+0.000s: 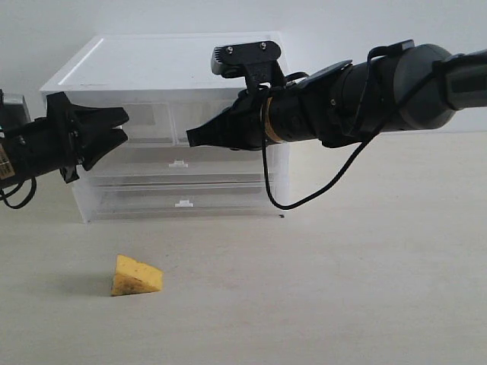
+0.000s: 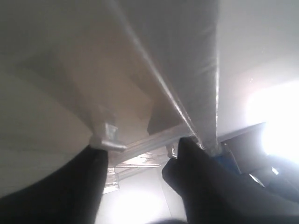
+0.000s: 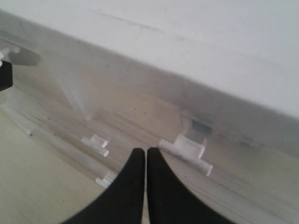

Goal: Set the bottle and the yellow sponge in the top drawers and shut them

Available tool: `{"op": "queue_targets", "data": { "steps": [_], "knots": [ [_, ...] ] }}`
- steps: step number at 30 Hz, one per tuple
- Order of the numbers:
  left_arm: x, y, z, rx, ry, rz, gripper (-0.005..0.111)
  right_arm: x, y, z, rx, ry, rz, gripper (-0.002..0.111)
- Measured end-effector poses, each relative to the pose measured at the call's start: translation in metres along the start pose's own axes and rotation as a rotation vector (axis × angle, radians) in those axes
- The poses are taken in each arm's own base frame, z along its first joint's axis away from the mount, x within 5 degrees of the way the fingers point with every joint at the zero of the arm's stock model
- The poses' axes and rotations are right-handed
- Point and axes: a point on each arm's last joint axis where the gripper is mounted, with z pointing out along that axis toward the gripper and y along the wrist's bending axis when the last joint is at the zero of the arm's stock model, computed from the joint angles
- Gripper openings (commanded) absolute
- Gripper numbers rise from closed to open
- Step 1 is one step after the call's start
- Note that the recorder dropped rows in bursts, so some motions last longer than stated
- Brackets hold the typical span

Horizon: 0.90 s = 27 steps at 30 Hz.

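Note:
The yellow sponge [image 1: 135,276] lies on the table in front of the cabinet, apart from both grippers. The top drawers [image 1: 152,118] sit under the cabinet's white lid, their fronts level with the cabinet face. My left gripper [image 1: 125,125] is open at the left top drawer's front; in the left wrist view [image 2: 140,147] a white tab handle [image 2: 110,137] lies at one fingertip. My right gripper [image 1: 190,138] is shut and empty, its tips [image 3: 141,151] just beside a top drawer's tab handle [image 3: 184,148]. The bottle is not plainly visible; a dim dark patch [image 3: 201,125] shows behind that drawer front.
Two full-width clear drawers [image 1: 179,182] lie below the top ones, with small white tabs [image 3: 96,143]. The white lid [image 1: 167,61] reaches back to a pale wall. A black cable [image 1: 304,199] hangs from the right arm, in front of the cabinet's right corner.

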Motion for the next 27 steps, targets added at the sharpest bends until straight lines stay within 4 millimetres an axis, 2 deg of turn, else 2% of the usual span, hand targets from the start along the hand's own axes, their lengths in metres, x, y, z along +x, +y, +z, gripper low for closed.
{"op": "queue_targets", "data": {
  "steps": [3,4,5,18,23,27],
  "knots": [
    [0.002,0.007,0.001,-0.008,-0.004,-0.017,0.015,0.000,0.000,0.000,0.000,0.000,0.000,0.000],
    [0.002,0.009,0.001,-0.011,-0.005,-0.020,0.005,0.000,0.000,0.000,0.000,0.000,0.000,0.000],
    [0.003,0.012,0.001,-0.015,-0.005,-0.011,0.004,0.000,0.000,0.000,0.000,0.000,0.000,0.000],
    [0.005,0.013,0.001,0.000,0.016,0.043,0.004,0.000,0.000,0.000,0.003,-0.001,0.000,0.000],
    [0.018,0.018,-0.003,-0.025,0.057,0.016,0.004,0.000,0.000,0.000,0.007,-0.002,-0.007,0.000],
    [0.024,0.009,-0.010,-0.034,0.064,0.028,0.004,0.000,0.000,0.000,0.007,-0.002,-0.011,0.000]
  ]
}}
